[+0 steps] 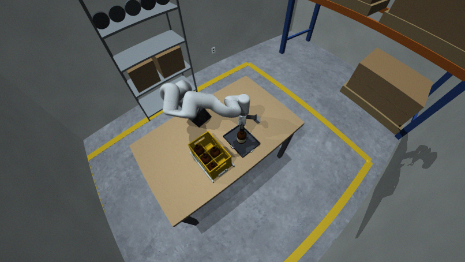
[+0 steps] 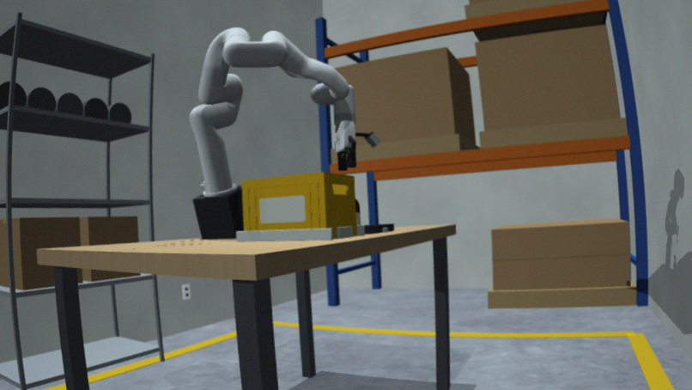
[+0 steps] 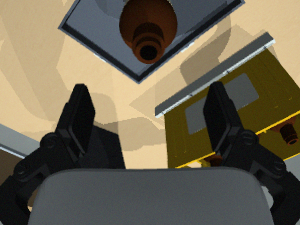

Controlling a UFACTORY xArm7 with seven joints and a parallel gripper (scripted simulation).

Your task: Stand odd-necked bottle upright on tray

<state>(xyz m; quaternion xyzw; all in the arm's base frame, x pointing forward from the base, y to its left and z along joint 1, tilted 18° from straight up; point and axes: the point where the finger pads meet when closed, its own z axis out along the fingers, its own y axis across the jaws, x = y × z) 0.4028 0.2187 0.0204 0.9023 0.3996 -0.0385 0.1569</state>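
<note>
Hanging in the air above the table (image 1: 169, 182) (image 2: 160, 249), the claw (image 1: 242, 127) (image 2: 346, 167) (image 3: 148, 96) is spreading its two black fingers all the way apart, gripping nothing and touching nothing. Just beyond the fingertips, clear of them, a brown bottle (image 1: 241, 136) (image 2: 357, 205) (image 3: 148, 24) is standing upright on the dark tray (image 1: 230, 140) (image 2: 387, 226) (image 3: 101, 56). Beside the tray, the yellow crate (image 1: 222, 171) (image 2: 290, 181) (image 3: 175, 144) is sitting on the table, and four more brown bottles are standing in its compartments. The white arm (image 1: 207, 101) (image 2: 256, 53) is arching over from its black base, while farther back cardboard boxes (image 1: 390, 81) (image 2: 556, 256) are resting by the wall.
</note>
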